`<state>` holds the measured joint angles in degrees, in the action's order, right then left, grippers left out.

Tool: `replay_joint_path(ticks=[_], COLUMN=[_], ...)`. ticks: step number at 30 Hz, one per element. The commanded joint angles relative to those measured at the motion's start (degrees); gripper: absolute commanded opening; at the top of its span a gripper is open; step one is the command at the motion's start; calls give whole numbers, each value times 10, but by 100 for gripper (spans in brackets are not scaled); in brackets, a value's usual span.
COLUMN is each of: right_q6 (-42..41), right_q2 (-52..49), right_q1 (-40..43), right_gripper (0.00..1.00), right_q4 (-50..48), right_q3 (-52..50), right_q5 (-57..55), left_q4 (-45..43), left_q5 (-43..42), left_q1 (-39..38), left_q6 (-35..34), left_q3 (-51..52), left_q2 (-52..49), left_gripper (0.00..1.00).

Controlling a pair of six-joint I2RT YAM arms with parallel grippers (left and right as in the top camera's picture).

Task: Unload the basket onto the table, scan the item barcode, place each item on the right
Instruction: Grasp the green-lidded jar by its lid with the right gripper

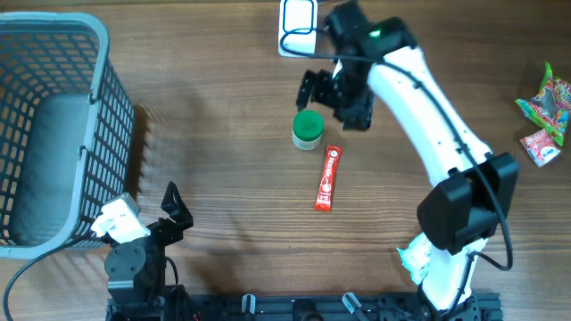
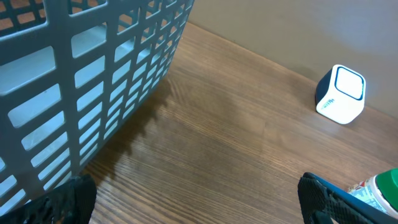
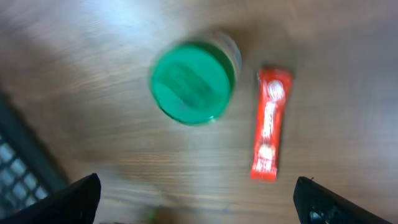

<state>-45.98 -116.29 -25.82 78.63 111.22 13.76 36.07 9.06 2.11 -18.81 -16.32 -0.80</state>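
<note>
A small jar with a green lid [image 1: 308,127] stands upright mid-table, and a red stick packet [image 1: 327,178] lies just below it. The white barcode scanner [image 1: 297,22] sits at the far edge. My right gripper [image 1: 332,100] hovers open just beyond the jar, holding nothing. In the blurred right wrist view the green lid [image 3: 193,81] and red packet [image 3: 269,124] lie ahead of the open right gripper [image 3: 199,208], apart from its fingertips [image 3: 323,202]. My left gripper [image 1: 175,209] rests open and empty at the near left; the left wrist view shows the scanner [image 2: 340,93] far ahead.
A tall grey plastic basket [image 1: 53,116] fills the left side, close to the left gripper, with its wall [image 2: 81,74] looming in the left wrist view. Colourful snack packets [image 1: 546,98] lie at the right edge. A pale packet [image 1: 412,259] sits by the right arm's base.
</note>
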Motion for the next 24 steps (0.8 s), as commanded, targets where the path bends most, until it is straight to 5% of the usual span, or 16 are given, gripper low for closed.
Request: replay_joint_path(ticks=[1, 5, 9, 19, 21, 24], right_q6=[-249, -399, -396, -360, -327, -238], right_q2=[-5, -6, -7, -99, -98, -98], right_q1=[-42, -49, -37, -33, -30, -24], right_gripper=[100, 100, 100, 99, 84, 74], right_q4=[-12, -98, -213, -238, -236, -219], right_q3=[-30, -97, -139, -140, -139, -139], right_q5=[-42, -35, -41, -50, -59, -58], left_q4=[-2, -2, -2, -2, -2, -2], left_q5=[-5, -5, -5, -5, -5, -5], left_q1=[3, 3, 3, 3, 3, 3], left_q6=[-3, -3, -3, -3, -3, -3], left_q3=[2, 2, 2, 2, 2, 2], left_q2=[5, 5, 5, 5, 5, 5], left_gripper=[100, 100, 100, 100, 100, 100])
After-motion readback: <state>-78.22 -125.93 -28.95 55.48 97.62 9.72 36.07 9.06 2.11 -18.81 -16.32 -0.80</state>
